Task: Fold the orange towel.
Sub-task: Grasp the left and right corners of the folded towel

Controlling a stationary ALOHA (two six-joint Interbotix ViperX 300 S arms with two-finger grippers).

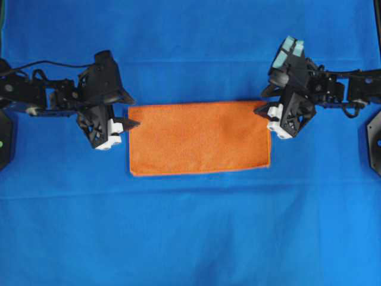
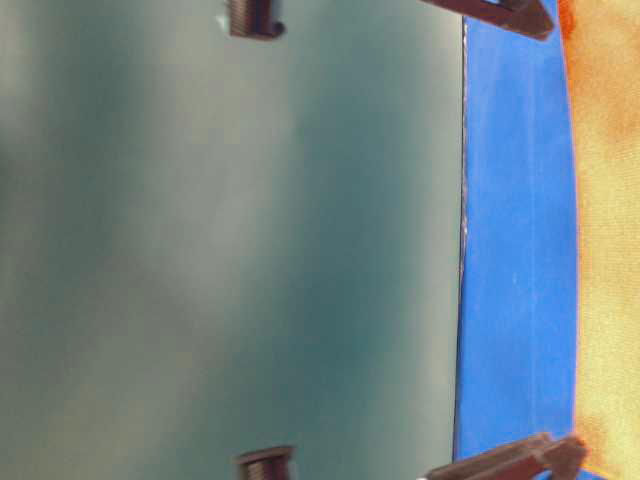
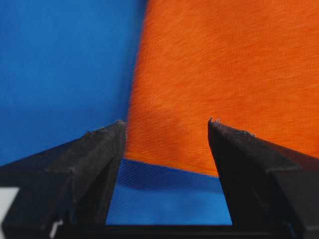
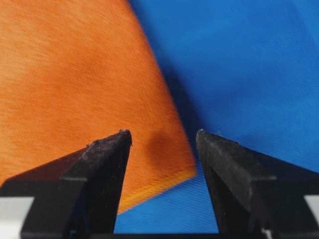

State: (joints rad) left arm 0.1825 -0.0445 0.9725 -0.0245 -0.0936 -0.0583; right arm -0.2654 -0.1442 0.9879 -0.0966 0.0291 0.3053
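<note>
Table-level view blurs and crops the orange towel [image 2: 610, 230].

A large blue sheet [image 1: 190, 238] covers the whole work surface, and the orange towel [image 1: 197, 138] lies flat on it.

A big blue sheet [image 1: 190, 232] lies flat under me and fills the whole view from above. It is smooth, with a few soft, long creases running across it. Its colour is bright and even. From down low, the sheet shows as a blue strip, and it ends at a thin edge. Past that edge I see a plain grey-green wall [image 2: 230, 250], a bit blurry. From my 2 wrist views, the blue sheet shows a fine woven look.
</note>
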